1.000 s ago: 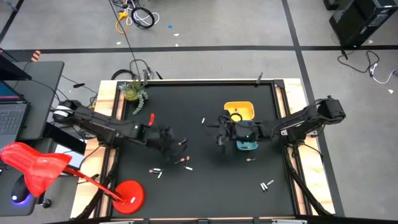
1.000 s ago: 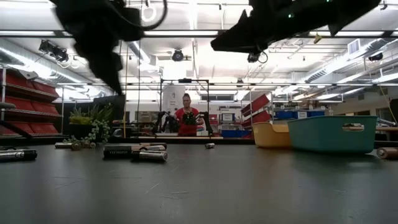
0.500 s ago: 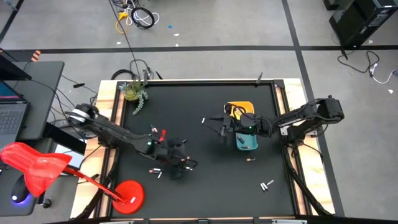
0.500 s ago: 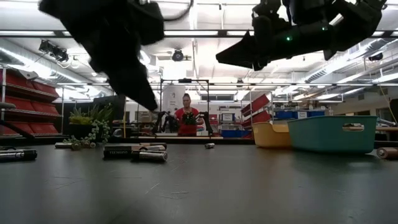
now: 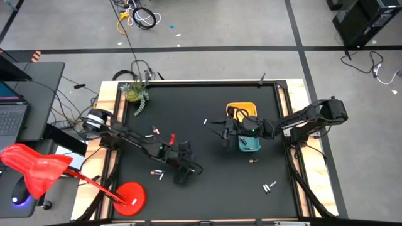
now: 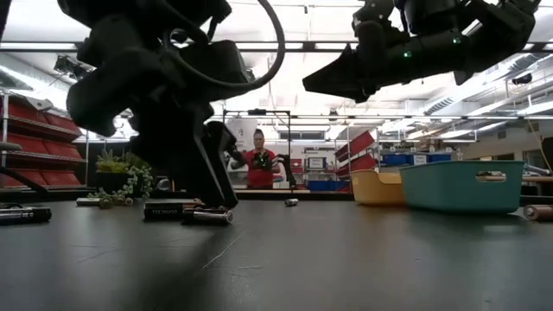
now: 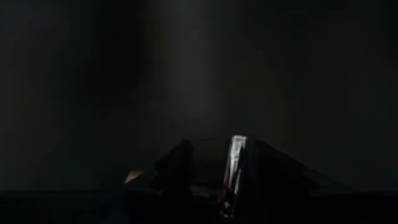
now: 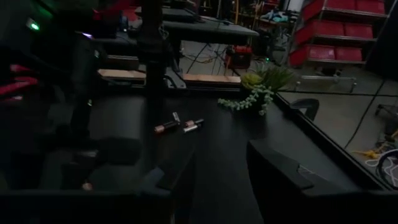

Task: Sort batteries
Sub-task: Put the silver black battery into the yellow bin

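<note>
On the black worktop (image 5: 207,188) we see the left arm's fingers (image 5: 181,168) lowered among a cluster of batteries (image 5: 158,172). One battery (image 7: 232,168) lies between them; we cannot tell whether they grasp it. The right arm's fingers (image 5: 225,130), spread and empty, hover beside the teal tray (image 5: 250,146) and yellow tray (image 5: 242,110). More batteries (image 5: 269,186) lie well apart.

Left gripper (image 5: 182,168) fingertips lost in darkness.
</note>
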`<action>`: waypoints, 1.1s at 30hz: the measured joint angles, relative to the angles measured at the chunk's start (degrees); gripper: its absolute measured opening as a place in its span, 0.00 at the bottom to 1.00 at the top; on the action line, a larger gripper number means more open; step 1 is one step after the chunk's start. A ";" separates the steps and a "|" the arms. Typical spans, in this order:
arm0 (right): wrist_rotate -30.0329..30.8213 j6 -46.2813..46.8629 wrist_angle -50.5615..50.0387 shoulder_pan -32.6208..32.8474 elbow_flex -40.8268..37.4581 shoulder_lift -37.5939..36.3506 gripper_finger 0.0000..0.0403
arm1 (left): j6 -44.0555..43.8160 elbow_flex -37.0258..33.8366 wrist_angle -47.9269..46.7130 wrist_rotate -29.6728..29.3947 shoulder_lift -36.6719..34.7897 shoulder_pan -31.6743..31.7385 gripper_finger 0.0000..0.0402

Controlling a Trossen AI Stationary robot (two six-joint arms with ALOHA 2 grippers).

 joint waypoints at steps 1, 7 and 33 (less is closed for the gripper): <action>0.09 0.08 -0.03 0.22 0.00 0.00 0.38 | 0.34 0.00 0.32 0.33 0.27 0.00 0.42; 1.26 0.11 -0.14 0.94 0.00 0.00 0.38 | 0.63 -0.02 -0.10 0.63 0.34 0.00 0.42; 1.44 0.30 -0.34 0.95 0.00 0.00 0.38 | 2.03 0.32 -0.81 -8.70 4.82 -0.17 0.00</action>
